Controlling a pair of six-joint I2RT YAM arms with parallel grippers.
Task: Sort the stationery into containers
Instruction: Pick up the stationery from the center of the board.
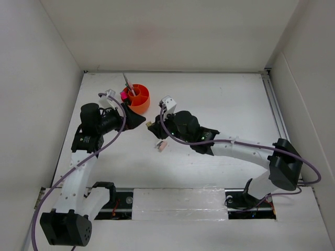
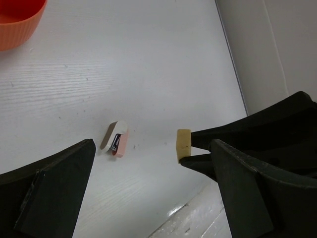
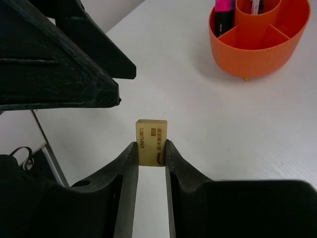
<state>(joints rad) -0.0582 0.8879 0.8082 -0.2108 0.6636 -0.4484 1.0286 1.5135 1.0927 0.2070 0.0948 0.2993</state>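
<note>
On white table [image 1: 225, 99], upper left of centre in top view: round orange tub [image 1: 139, 98], ribbed wall, dividers around a central cup, pink-capped marker [image 3: 224, 11] upright inside. Left gripper [image 2: 152, 148] spread wide, holding nothing. Right gripper [image 3: 151, 148] clamped on tan eraser [image 3: 151, 131], small block with dark print, mid-frame. Lying left of centre in left wrist view: pink-and-white mini stapler.

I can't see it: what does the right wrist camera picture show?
The right tool pinches a tan eraser, with the white table behind it. At upper right stands an orange divided tub holding a pink-capped marker; the left tool looms at upper left.
</note>
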